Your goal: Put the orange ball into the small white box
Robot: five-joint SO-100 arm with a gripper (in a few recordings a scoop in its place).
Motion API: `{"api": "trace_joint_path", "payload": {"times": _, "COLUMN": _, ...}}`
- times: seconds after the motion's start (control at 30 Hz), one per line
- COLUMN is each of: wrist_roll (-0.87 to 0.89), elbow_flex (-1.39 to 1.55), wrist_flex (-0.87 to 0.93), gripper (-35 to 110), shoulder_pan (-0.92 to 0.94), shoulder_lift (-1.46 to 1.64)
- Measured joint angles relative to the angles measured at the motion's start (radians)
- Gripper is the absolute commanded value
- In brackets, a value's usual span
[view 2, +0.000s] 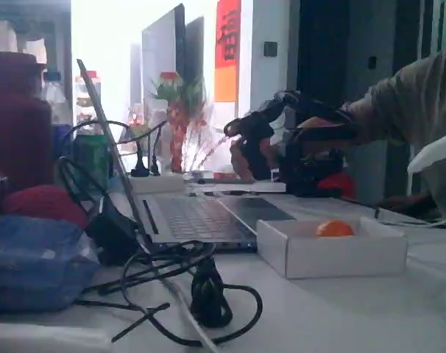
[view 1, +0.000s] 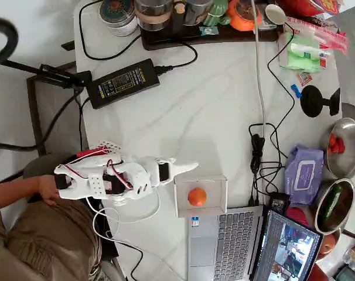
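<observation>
White marble-look table, overhead view. Orange ball sits inside small white box. Gripper, empty, jaws open, lies at 11 o'clock from ball, clear of it.

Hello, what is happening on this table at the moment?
A white robot arm is working with a small bright-orange ball and a small shallow white cardboard box beside an open silver laptop. The ball lies inside the box. The arm's tool is just left of the box in the overhead view, holding nothing; it is open. A person sits behind the arm.
</observation>
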Motion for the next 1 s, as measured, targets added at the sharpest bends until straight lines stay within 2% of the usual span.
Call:
{"api": "trace_joint_path", "payload": {"times": 0.33, "wrist_roll": 0.009, "elbow_flex": 0.071, "wrist_flex": 0.002, "gripper": 31, "shoulder_pan": -0.081, "shoulder_lift": 0.011}}
{"api": "trace_joint_path", "payload": {"times": 0.67, "wrist_roll": 0.014, "elbow_flex": 0.074, "wrist_flex": -0.005, "gripper": -1, "shoulder_pan": -0.083, "shoulder_lift": 0.0}}
{"api": "trace_joint_path", "payload": {"times": 1.0, "wrist_roll": 0.002, "elbow_flex": 0.107, "wrist_flex": -0.005, "gripper": -1, "shoulder_pan": -0.084, "shoulder_lift": 0.006}}
